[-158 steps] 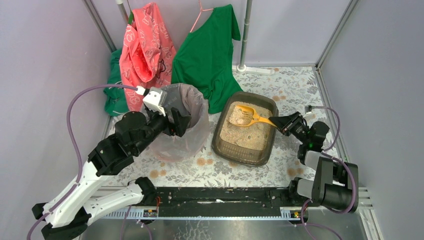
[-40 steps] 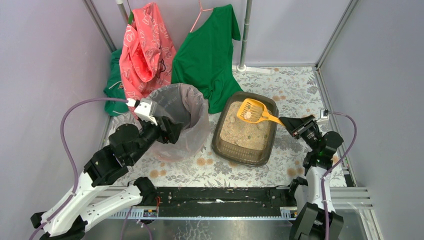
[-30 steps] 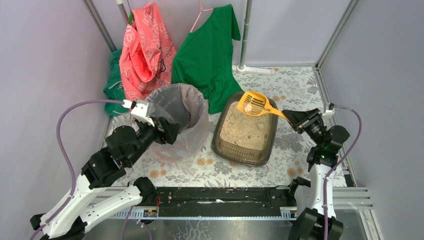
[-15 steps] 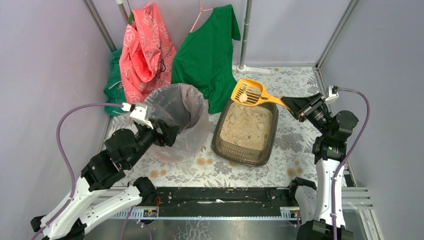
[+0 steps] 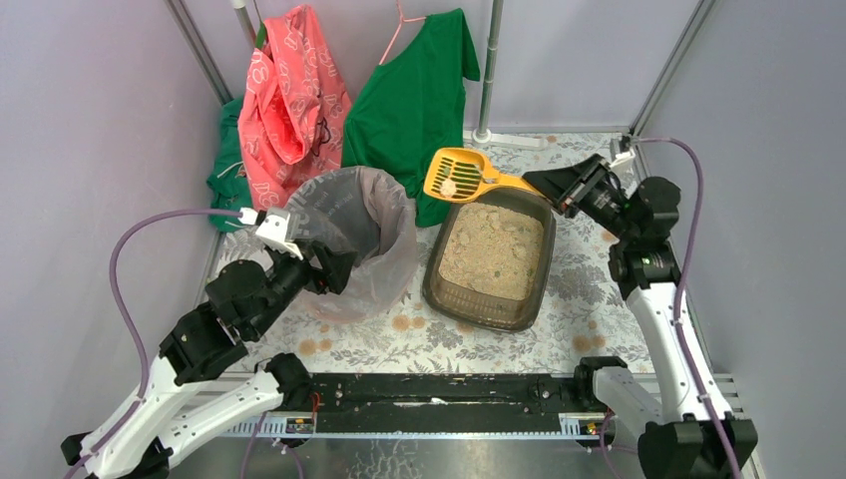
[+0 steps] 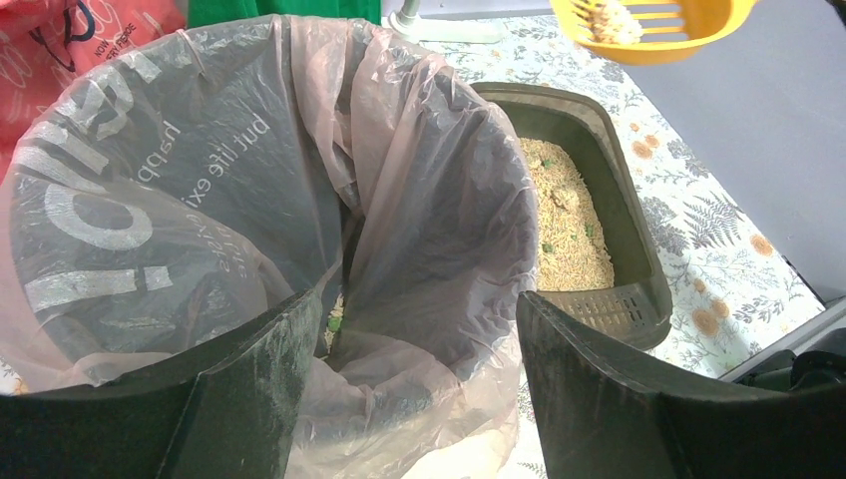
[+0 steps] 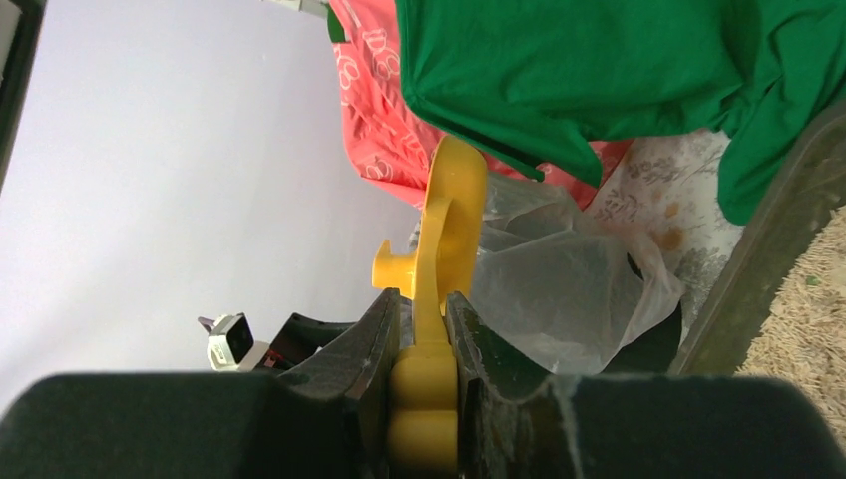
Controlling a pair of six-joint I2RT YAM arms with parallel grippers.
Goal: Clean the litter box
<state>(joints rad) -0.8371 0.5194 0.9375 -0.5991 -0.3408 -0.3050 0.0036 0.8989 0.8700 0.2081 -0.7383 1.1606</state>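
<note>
While the scoop (image 5: 459,175) hangs over the far-left corner of the litter box (image 5: 435,271), the top view shows that box on the table (image 5: 599,299), just right of the bin (image 5: 394,269). The right pincer (image 5: 547,186) holds the handle. A tilt over the gap could drop the clump (image 5: 449,187) on the table or the green shirt (image 5: 409,110).

From the left wrist, the left pincer (image 6: 399,399) gapes wide at the bin's near rim. The liner (image 6: 439,230) sags inward, narrowing the mouth, and its print reads partly "but life ex".

The right wrist view shows that pincer tight on the yellow handle.

Scoop (image 6: 713,20) cut by top edge, left wrist view; litter box (image 7: 768,249) cropped right, right wrist view.
</note>
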